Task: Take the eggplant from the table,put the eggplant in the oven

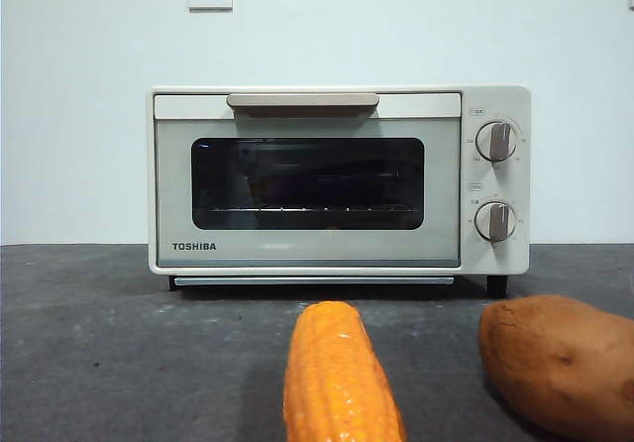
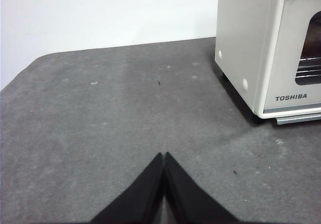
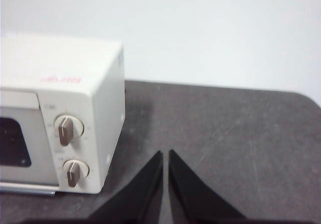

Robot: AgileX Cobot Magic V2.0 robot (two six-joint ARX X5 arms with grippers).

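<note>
**A:** Where do you see the eggplant?

**B:** You can make out something dark purple behind the oven's (image 1: 337,179) glass door, on the wire rack (image 1: 307,208); it is too dim to say more. The door is shut, its beige handle (image 1: 302,100) up top.

**A:** And on the worktop?

**B:** From your front camera, the corn cob (image 1: 339,378) lies at 6 o'clock of the oven, the sweet potato (image 1: 560,363) at about 4 o'clock, apart from the cob. The worktop (image 1: 119,343) is dark grey.

**A:** Your arms?

**B:** Your left gripper (image 2: 164,156) hangs over bare worktop beside the oven's TOSHIBA corner, fingers pressed together on nothing. Your right gripper (image 3: 165,153) sits beside the two knobs (image 3: 67,128), fingers drawn nearly together, holding nothing.
</note>
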